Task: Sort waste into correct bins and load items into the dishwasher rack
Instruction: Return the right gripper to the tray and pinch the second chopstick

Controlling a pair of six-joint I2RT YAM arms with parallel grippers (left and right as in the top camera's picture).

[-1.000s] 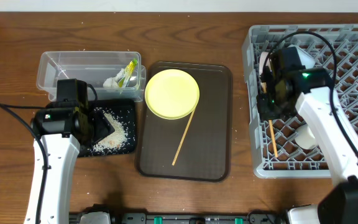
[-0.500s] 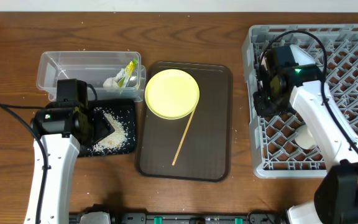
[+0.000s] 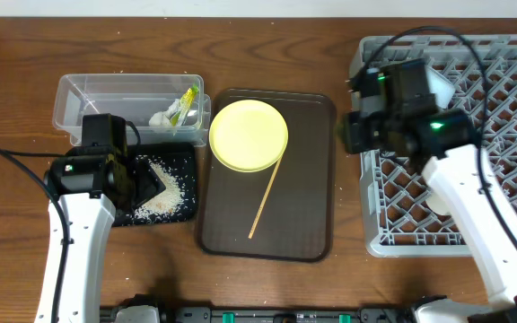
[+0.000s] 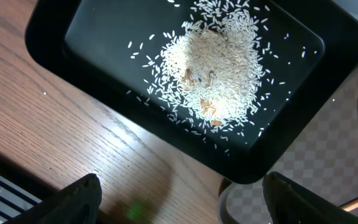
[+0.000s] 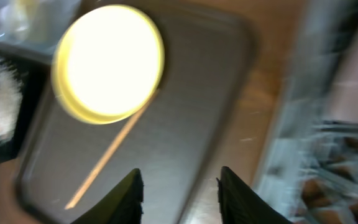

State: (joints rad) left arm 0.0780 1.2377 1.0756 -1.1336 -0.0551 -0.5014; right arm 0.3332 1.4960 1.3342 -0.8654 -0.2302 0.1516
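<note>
The yellow plate [image 3: 249,135] lies on the dark brown serving tray [image 3: 308,179], with one wooden chopstick [image 3: 266,199] beside it. My right gripper [image 3: 341,135] is open and empty over the gap between the brown tray and the grey dishwasher rack [image 3: 501,117]. Its blurred view shows the plate [image 5: 107,62], the chopstick [image 5: 107,158] and open fingers [image 5: 182,199]. My left gripper [image 3: 144,184] is open and empty over the black tray [image 3: 185,157] holding rice [image 4: 213,74]. The clear tub [image 3: 88,94] holds the tissue [image 3: 160,117] and the wrapper [image 3: 188,100].
A white cup [image 3: 442,199] sits in the rack under my right arm. The left wrist view shows bare wood table [image 4: 73,143] in front of the black tray [image 4: 104,37] and a corner of the brown tray [image 4: 328,149]. My left fingers [image 4: 185,205] frame mostly bare wood.
My right gripper has moved left, from over the rack's left part to its left edge beside the brown tray. The left arm has not moved.
</note>
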